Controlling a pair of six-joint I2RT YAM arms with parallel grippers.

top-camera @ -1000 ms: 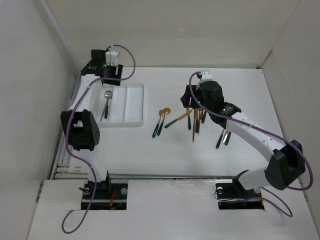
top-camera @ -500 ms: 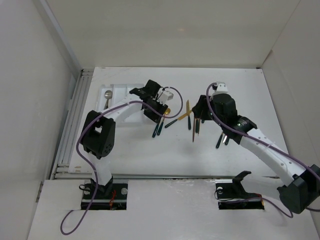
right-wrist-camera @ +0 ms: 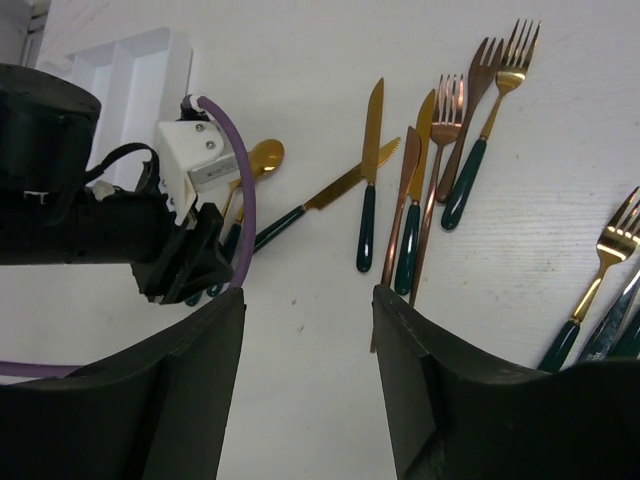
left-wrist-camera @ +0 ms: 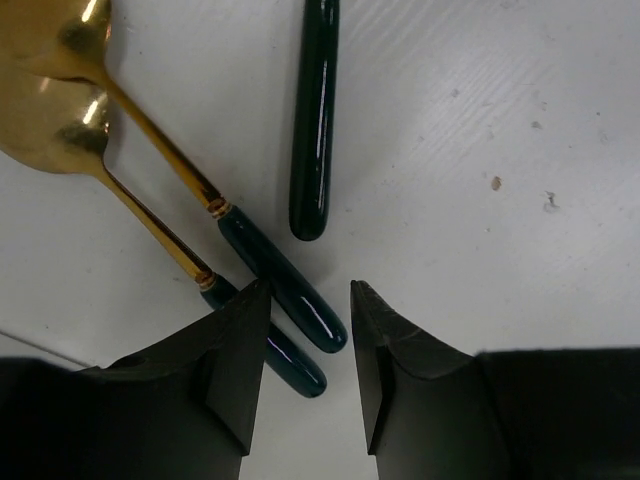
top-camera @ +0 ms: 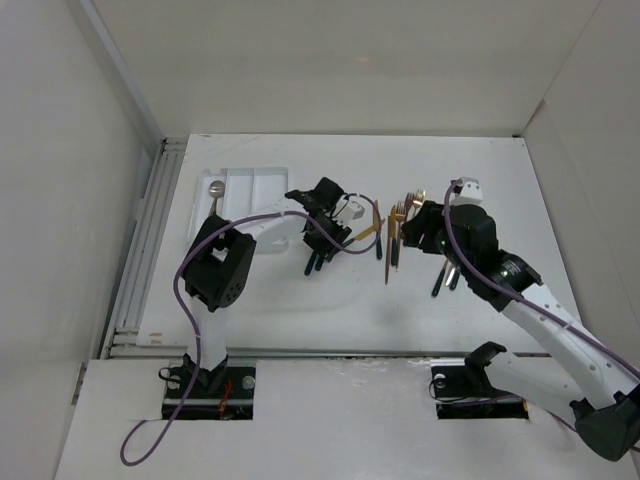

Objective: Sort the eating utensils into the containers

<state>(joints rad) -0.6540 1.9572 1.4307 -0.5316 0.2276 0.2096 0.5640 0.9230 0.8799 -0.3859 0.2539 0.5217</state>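
Left jaws: apart, astride handle tip of 1 spoon (left-wrist-camera: 282, 288) | right jaws: apart, over desk (right-wrist-camera: 620, 120), forks (right-wrist-camera: 464, 183) at 1 o'clock

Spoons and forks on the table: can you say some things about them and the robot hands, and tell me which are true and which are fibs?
1. The silver spoon lies in the white tray. True.
2. The right gripper holds a fork. False: it is open and empty above the table.
3. Two gold spoons lie side by side by the left gripper. True.
4. The left gripper holds a knife. False: it is open, with one gold spoon's handle tip between its fingers.
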